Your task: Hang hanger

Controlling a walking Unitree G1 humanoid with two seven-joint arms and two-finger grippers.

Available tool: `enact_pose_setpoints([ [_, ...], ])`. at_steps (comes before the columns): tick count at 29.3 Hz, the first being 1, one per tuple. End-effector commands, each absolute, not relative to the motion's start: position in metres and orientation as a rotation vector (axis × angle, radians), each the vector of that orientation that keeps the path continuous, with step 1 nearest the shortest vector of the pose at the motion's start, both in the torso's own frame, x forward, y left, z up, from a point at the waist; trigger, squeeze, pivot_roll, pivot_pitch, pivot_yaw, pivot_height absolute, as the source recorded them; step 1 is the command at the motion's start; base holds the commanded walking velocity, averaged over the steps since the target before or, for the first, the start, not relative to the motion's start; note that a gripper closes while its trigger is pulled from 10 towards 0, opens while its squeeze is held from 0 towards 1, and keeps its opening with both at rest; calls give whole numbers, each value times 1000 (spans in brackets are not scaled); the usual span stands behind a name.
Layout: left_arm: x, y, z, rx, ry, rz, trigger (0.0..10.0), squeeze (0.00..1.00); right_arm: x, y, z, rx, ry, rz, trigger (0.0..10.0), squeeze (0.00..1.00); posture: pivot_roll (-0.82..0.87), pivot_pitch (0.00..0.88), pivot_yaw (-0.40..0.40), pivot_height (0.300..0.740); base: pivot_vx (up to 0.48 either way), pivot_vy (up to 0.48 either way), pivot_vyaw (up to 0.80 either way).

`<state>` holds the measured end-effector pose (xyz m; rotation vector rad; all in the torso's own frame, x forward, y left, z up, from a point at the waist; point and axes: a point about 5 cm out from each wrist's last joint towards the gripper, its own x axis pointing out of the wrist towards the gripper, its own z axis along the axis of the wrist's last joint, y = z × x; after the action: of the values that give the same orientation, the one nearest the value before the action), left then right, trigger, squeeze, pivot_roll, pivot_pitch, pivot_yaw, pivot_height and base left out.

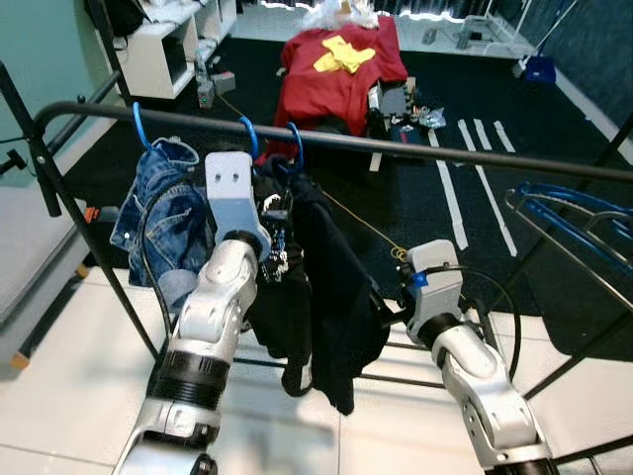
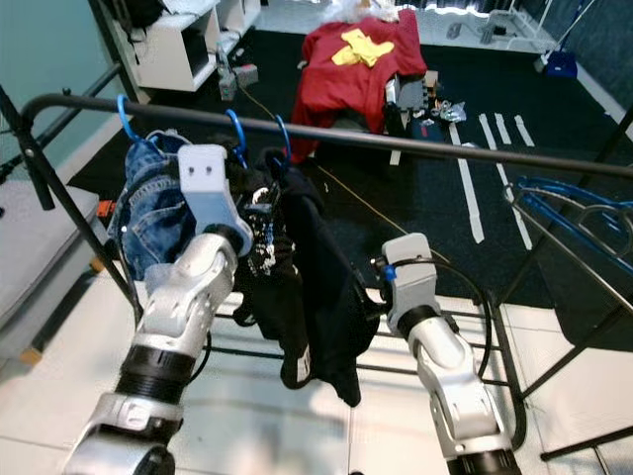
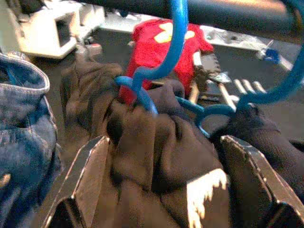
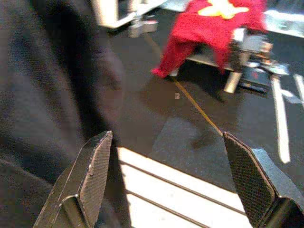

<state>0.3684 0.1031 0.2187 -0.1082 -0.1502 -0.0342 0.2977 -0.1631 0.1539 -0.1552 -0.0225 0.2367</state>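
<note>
A black rail (image 1: pixel 425 148) of a clothes rack crosses in front of me. Three blue hanger hooks (image 1: pixel 250 134) hang on it. One carries a denim garment (image 1: pixel 163 213) and the other two carry black garments (image 1: pixel 331 277). My left gripper (image 3: pixel 166 142) is raised just under the rail and stands open. Black cloth (image 3: pixel 156 156) and the blue hanger neck (image 3: pixel 142 90) lie between and beyond its fingers (image 3: pixel 85 180). My right gripper (image 4: pixel 166 137) is lower and open, with nothing between its fingers. It sits close to the right side of the hanging black garment (image 4: pixel 42 95).
A red cloth (image 1: pixel 341 64) drapes over something on the dark carpet behind the rack. A white shelf unit (image 1: pixel 163 49) stands at the back left. More blue hangers (image 1: pixel 574 208) lie on a frame at the right. The rack's lower bars (image 1: pixel 415 381) run near my arms.
</note>
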Motion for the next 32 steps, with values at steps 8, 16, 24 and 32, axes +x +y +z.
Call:
enact_pose_setpoints([
  [8,376,109,213,-57,-131,33,10000,0,289,-193,161,-163,-42,121,10000,0,-106,101,45,740,0,0,-400],
  [16,380,120,211,-13,-119,117,10000,0,286,-199,161,-178,-37,106,10000,0,-107,101,49,740,0,0,0],
  [24,379,165,194,106,-31,299,10000,0,283,-202,162,-186,-28,127,10000,0,-94,109,41,740,0,0,0],
  [32,376,189,187,162,7,365,10000,0,282,-206,163,-193,-24,125,10000,0,-86,116,38,740,0,0,0],
])
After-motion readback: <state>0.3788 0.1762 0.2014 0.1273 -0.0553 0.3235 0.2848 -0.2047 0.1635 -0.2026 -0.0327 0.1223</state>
